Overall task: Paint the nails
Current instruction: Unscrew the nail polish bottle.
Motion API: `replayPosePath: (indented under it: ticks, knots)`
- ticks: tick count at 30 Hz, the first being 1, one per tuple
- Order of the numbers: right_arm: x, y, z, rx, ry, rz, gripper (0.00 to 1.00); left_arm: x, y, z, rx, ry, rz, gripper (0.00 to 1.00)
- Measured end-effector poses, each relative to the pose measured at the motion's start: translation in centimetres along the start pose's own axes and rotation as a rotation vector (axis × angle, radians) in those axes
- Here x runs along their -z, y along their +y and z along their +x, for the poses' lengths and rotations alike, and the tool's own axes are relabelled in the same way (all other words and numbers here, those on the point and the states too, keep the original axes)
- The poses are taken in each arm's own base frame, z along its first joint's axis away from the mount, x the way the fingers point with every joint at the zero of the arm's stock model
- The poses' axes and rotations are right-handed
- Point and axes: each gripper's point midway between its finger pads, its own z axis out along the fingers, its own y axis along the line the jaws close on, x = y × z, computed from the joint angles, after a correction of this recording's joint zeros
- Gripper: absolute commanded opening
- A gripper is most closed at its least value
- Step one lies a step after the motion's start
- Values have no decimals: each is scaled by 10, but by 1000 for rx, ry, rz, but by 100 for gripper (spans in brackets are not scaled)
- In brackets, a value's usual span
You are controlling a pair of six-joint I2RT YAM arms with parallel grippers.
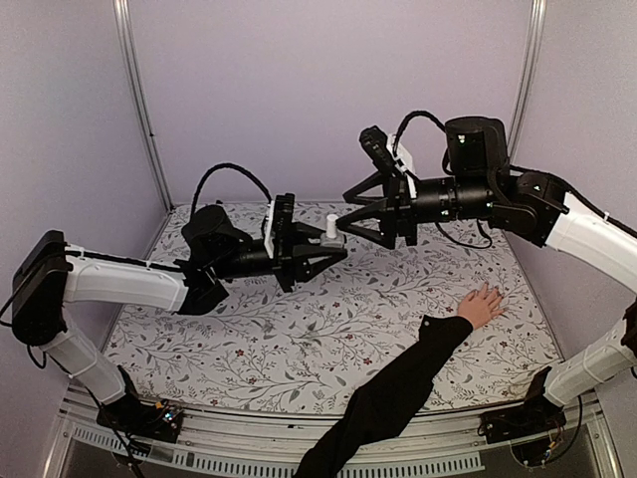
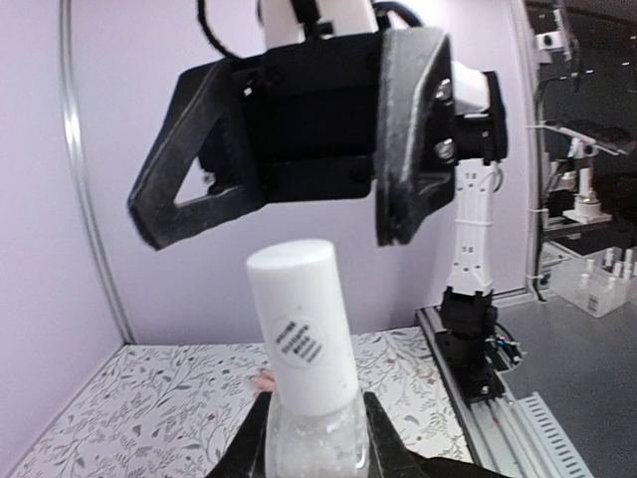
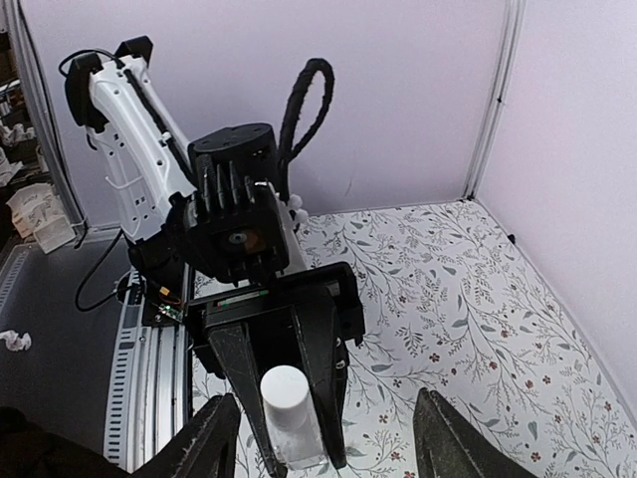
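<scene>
Ahead of right pincer [image 1: 346,209]: white cap [image 2: 299,319] is standing roughly upright, just off its tips, in line with the gap.
Right pincer: jaws are standing wide apart, holding nothing.
Left pincer [image 1: 333,249]: is clamping the bottle [image 2: 317,443] by its body.
Nails [image 1: 493,292]: are resting on the table [image 1: 299,329], well apart, down and back toward the right arm's base; right arm nearer.

I see a white-capped, pale translucent bottle [image 2: 304,349] in my black left gripper [image 1: 333,249]; beneath it, a leaf-patterned white tablecloth [image 1: 299,339].
</scene>
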Motion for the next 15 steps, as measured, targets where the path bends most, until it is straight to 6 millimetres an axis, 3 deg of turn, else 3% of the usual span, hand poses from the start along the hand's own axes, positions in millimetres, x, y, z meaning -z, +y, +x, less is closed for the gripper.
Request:
replayPosePath:
  ticks: [7, 15]
  knots:
    - [-3, -31, 7, -135, 59, 157, 59, 5, 39, 23, -29, 97, -244, 0]
    - [-21, -56, 33, -286, 142, 268, 56, 7, 59, 30, -71, 146, -394, 0]
